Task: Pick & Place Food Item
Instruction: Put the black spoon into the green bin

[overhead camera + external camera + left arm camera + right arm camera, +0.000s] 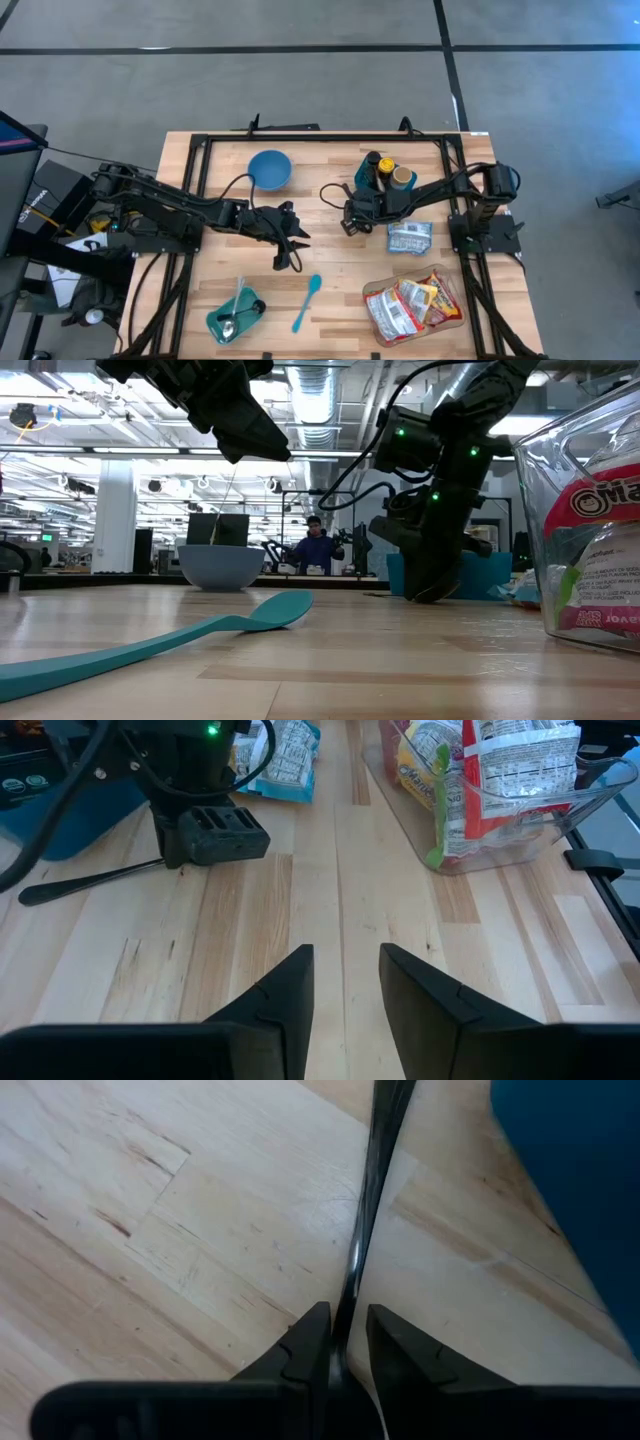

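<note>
- The right gripper is down at the table, its jaws still a little open around the thin shaft of a dark utensil. The shaft runs straight out ahead of the jaws and lies flat on the wood.
- The jaws are low and at one end of the shaft, probably because so flat a tool can only be pinched from above, at table level.
- A blue bin stands close beside these jaws, on one side of the shaft.
- The left gripper hangs above the table, jaws a little apart with only bare wood between them. It looks parked clear of the other arm.
- Food: a packet lies loose on the table beyond the right gripper, well ahead of the left jaws. Neither gripper touches it.
- More packets stand in a clear tray, ahead of the left jaws and off to one side.
- Judgement: no food is held yet. The utensil may be a means of moving it, or a stray pick.
</note>
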Robot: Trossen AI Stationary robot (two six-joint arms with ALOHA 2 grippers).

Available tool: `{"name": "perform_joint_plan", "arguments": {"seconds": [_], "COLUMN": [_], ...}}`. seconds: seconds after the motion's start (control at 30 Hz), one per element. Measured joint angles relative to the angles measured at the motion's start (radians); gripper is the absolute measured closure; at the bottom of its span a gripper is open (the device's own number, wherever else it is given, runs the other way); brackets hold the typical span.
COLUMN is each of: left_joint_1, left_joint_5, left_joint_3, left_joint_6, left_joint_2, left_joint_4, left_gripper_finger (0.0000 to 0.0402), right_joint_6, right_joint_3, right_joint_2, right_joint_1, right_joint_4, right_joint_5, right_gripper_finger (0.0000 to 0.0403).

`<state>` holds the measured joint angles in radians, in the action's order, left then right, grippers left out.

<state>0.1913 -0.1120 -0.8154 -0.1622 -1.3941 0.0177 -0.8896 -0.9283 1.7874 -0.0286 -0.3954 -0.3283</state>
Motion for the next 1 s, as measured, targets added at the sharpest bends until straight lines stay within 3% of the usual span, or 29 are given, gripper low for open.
{"name": "perform_joint_plan", "arguments": {"seconds": [0.47, 0.8, 1.0], "left_joint_1": [0.000, 0.000, 0.000], "left_joint_5": [0.000, 0.000, 0.000], "left_joint_3": [0.000, 0.000, 0.000], "left_joint_6": [0.000, 0.000, 0.000], "left_joint_2": [0.000, 0.000, 0.000], "left_joint_4": [0.000, 0.000, 0.000], "left_gripper_finger": [0.0291, 0.0291, 0.0291], "right_joint_6": [0.008, 0.026, 0.026], "right_joint_3": [0.000, 0.000, 0.000], "right_joint_2": [-0.001, 0.000, 0.000], "right_joint_1": [-0.013, -0.013, -0.017], "right_joint_4": [0.007, 0.007, 0.000], "right_joint_5": [0.014, 0.005, -0.009], "right_gripper_finger": [0.0338, 0.0392, 0.0390]}}
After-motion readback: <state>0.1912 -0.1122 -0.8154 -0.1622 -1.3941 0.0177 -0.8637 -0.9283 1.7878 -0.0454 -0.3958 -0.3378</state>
